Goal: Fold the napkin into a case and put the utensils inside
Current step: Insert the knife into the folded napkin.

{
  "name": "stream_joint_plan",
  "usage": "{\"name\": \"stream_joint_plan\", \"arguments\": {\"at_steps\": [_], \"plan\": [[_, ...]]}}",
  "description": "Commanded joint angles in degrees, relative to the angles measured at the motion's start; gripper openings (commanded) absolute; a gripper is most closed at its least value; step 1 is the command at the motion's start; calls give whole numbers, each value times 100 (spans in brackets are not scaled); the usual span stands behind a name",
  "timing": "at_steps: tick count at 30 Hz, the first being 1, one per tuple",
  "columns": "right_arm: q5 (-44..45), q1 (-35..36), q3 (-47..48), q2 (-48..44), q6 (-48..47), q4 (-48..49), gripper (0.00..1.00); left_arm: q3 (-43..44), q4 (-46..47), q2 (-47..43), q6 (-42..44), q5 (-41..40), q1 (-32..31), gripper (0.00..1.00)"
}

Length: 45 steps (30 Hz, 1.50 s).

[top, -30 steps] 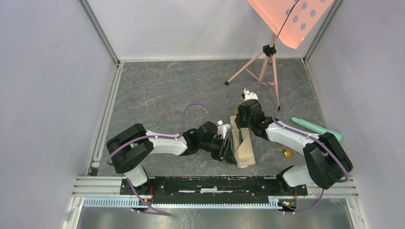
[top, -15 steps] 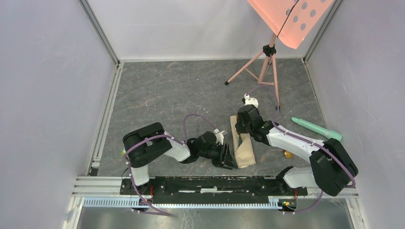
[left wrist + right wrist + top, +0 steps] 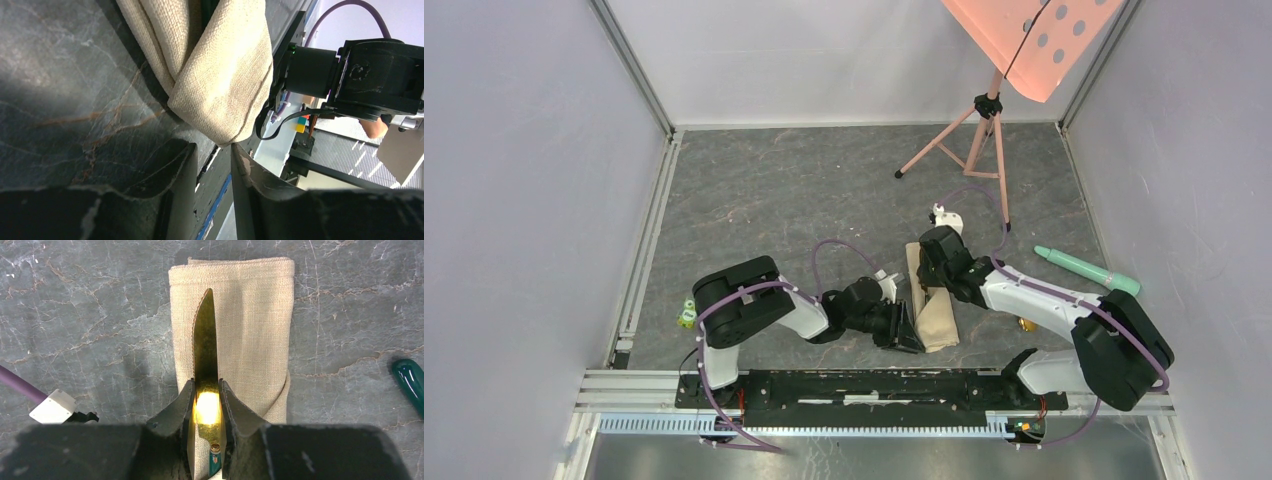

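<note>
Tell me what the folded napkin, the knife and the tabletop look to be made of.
The napkin: coarse woven cloth, beige, matte; the weave grain shows. The knife, held in the right pincer: likely metal, polished gold finish; it glares. The tabletop: dark grey with pale veins, stone or a printed stone-look surface; cannot tell which.

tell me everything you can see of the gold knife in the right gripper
The knife is slim, shiny gold-coloured metal with a pointed tip and a finely serrated edge. The right gripper has its jaws shut on its lower part, where light glares off it. The blade points away from the wrist, lengthwise over the folded napkin; whether it touches the cloth cannot be told.
</note>
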Motion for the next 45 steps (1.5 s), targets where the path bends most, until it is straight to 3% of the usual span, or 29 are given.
{"name": "stream_joint_plan", "arguments": {"at_steps": [1, 20, 26, 34, 39, 45], "plan": [[133, 89, -21, -133, 175, -67, 3, 86, 9, 195, -151, -362, -50, 38], [-48, 217, -204, 147, 282, 132, 19, 45, -395, 91, 183, -529, -15, 28], [-3, 215, -104, 185, 208, 72, 29, 42, -441, 45, 274, -489, 2, 31], [203, 217, 665, -86, -311, -584, 51, -80, -614, -299, 508, -532, 42, 42], [311, 214, 933, -681, -1728, -584, 56, -289, -872, -971, 739, -505, 76, 51], [754, 132, 682, -1501, -4755, -1155, 60, -315, -2175, -2295, 1362, -482, 135, 57]]}}
